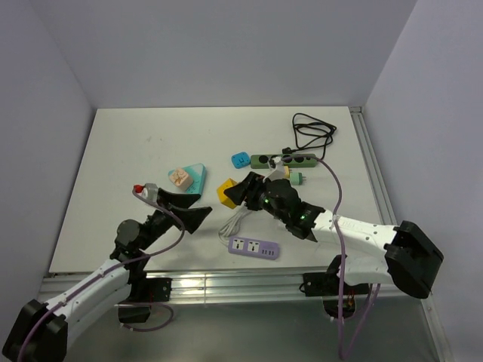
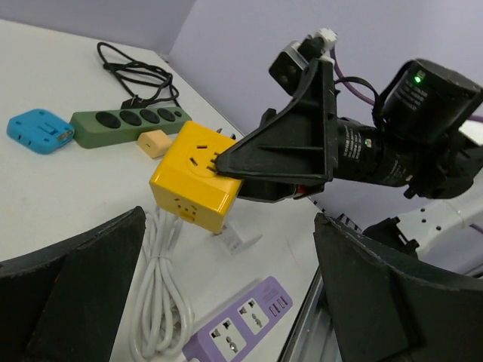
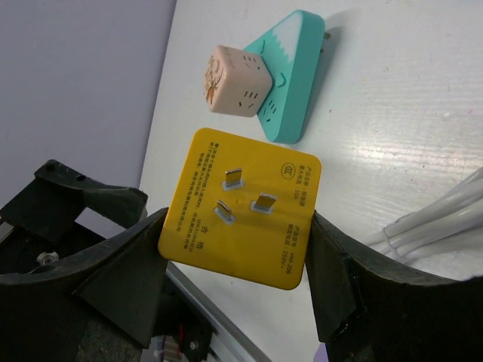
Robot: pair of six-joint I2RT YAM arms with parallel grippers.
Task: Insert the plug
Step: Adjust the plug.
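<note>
The plug is a yellow cube adapter (image 1: 226, 191) with three metal prongs on one face (image 3: 245, 207). My right gripper (image 3: 238, 222) is shut on it, one finger on each side, and holds it well above the table; the pronged face points back at the right wrist camera. In the left wrist view the cube (image 2: 195, 186) shows a socket face on top. A purple power strip (image 1: 254, 247) lies flat near the front edge, sockets up (image 2: 238, 324). My left gripper (image 1: 192, 209) stands open and empty left of the cube, its jaws wide apart (image 2: 230, 219).
A coiled white cable (image 1: 235, 221) lies between the cube and the purple strip. Behind are a green power strip (image 1: 283, 160), a blue adapter (image 1: 241, 159), a black cable (image 1: 313, 132), and a pink cube (image 1: 178, 178) on a teal triangular adapter (image 1: 195, 179).
</note>
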